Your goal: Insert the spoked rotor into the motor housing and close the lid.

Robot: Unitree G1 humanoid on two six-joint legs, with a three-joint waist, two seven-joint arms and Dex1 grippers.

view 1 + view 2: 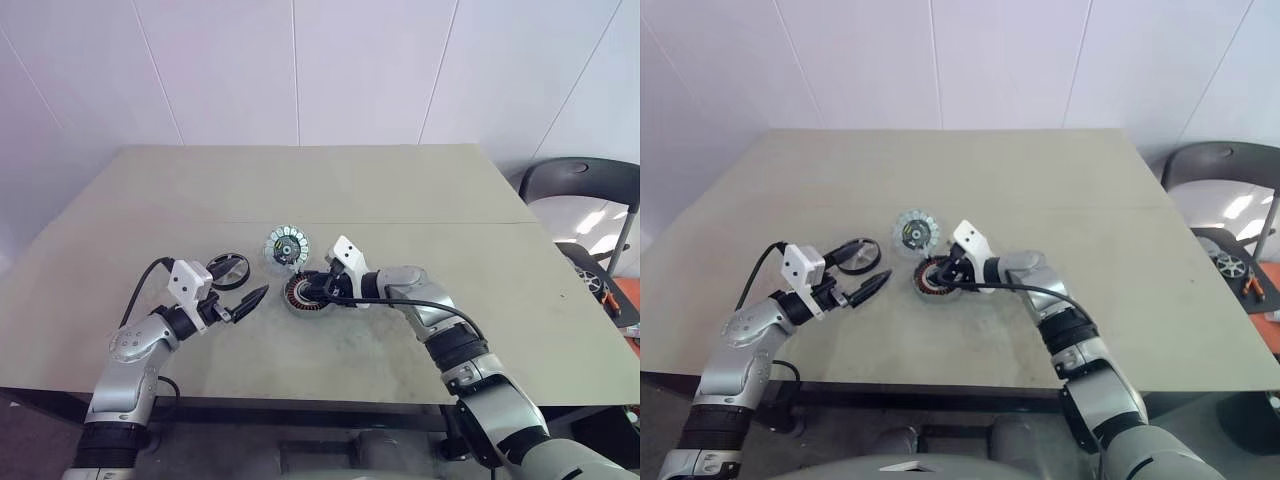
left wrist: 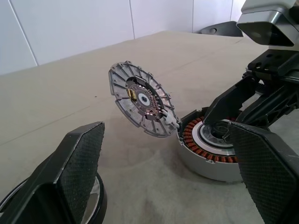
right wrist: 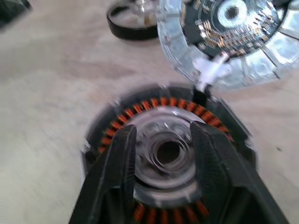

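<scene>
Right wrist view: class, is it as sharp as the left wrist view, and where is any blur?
Right wrist view: soft all over, the housing windings and lid smeared, as if by motion. Left wrist view: lid and housing crisp, only the near fingers soft.

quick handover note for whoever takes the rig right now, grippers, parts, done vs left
Left gripper: open, empty, hovering near the spoked rotor.
Right gripper: fingers apart, empty, over the centre of the motor housing.
Lid: hinged up, standing open at the housing's edge.
Rotor: lying on the table, left of the housing.
Done: nothing inserted yet.
Left: insert the rotor, close the lid.
</scene>
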